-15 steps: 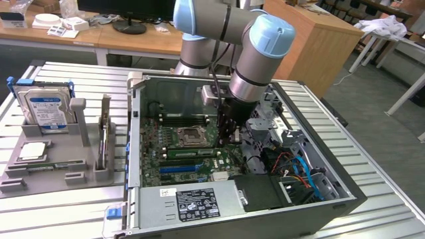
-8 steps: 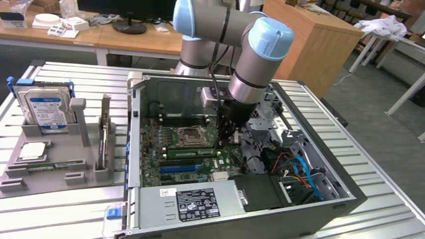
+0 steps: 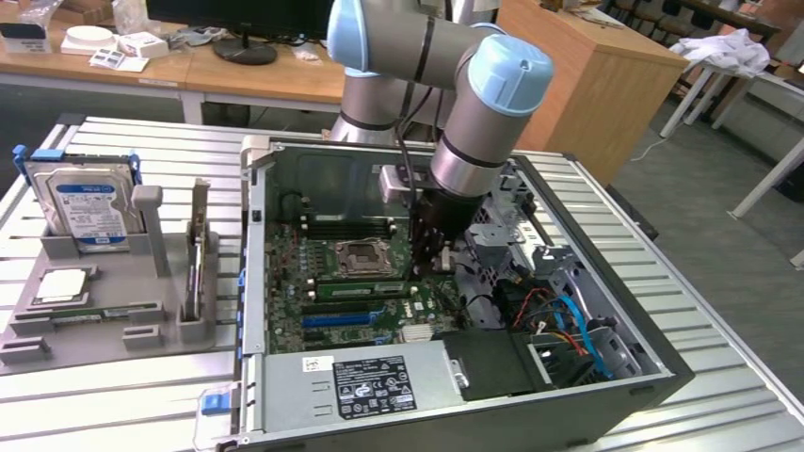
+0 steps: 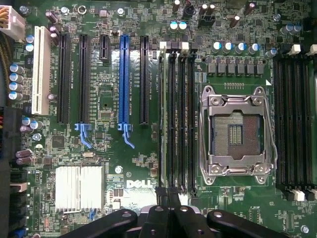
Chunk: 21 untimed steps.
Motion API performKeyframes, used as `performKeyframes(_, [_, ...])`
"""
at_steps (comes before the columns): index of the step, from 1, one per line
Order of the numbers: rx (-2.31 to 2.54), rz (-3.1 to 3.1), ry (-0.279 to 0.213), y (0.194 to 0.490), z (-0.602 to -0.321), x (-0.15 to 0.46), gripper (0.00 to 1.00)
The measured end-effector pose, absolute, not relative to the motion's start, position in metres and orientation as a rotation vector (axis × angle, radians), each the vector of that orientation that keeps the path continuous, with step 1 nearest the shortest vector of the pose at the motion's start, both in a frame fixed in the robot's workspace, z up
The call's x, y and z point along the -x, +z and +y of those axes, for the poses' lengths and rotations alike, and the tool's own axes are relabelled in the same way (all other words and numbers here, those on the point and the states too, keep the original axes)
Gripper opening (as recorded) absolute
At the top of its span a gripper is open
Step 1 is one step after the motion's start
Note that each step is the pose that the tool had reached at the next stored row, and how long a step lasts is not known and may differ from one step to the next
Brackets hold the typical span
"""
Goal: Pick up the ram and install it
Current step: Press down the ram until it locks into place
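In the exterior view, the arm (image 3: 496,104) reaches down from above into an open computer case (image 3: 628,377) that lies on its side on a slatted metal tabletop (image 3: 126,405). The claw (image 3: 431,268) is low over the motherboard (image 3: 289,282), just to the exterior view's right of the processor socket (image 3: 361,254). The ram (image 3: 358,288) stands on edge in a memory slot between that socket and the blue slot (image 3: 339,319), and its near end lies close by the claw. A power supply (image 3: 371,386) with a black label fills the near corner of the case. Beside the case, on the exterior view's left, a grey tray (image 3: 75,339) holds a hard drive (image 3: 86,202) with a blue label and an upright expansion card (image 3: 198,250).

In the wrist view, the camera looks straight down on the motherboard (image 4: 104,99). The ram (image 4: 162,114) shows edge-on as a thin pale strip in the slot of its bank that lies nearest the long black expansion slots. The other three black slots (image 4: 182,119) of the bank run between it and the open processor socket (image 4: 236,131). The claw (image 4: 167,192) is clenched, its two dark fingers (image 4: 161,194) pressed together with nothing between them. The tips sit right at the end of the ram, but I cannot tell whether they touch it. A blue slot (image 4: 123,79), a white slot (image 4: 40,69) and a ribbed silver heat sink (image 4: 79,188) lie farther off, on the side away from the socket.
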State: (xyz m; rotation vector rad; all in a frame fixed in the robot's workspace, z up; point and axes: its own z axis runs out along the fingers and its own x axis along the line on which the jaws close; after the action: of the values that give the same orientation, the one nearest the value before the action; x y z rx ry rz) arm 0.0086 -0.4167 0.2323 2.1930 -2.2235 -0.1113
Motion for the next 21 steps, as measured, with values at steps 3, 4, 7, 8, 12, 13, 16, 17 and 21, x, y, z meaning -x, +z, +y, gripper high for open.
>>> performKeyframes(3, [-2.193, -2.224, -0.111, 0.2315, -0.4166, -0.0086, 0.11])
performKeyframes(4, [-2.193, -2.224, -0.111, 0.2302, -0.4166, -0.0086, 0.11])
performKeyframes(7, [-2.193, -2.224, -0.111, 0.2286, -0.4166, -0.0086, 0.11])
performKeyframes(8, [-2.193, -2.224, -0.111, 0.2286, -0.4166, -0.0086, 0.11])
performKeyframes(12, [-2.193, -2.224, -0.111, 0.2267, -0.4166, -0.0086, 0.11])
performKeyframes(13, [-2.193, -2.224, -0.111, 0.2263, -0.4166, -0.0086, 0.11])
performKeyframes(16, [-2.193, -2.223, -0.111, 0.2263, -0.4167, -0.0086, 0.11])
performKeyframes(17, [-2.193, -2.224, -0.111, 0.2261, -0.4166, -0.0086, 0.11])
performKeyframes(21, [-2.193, -2.223, -0.111, 0.2239, -0.4166, -0.0086, 0.11])
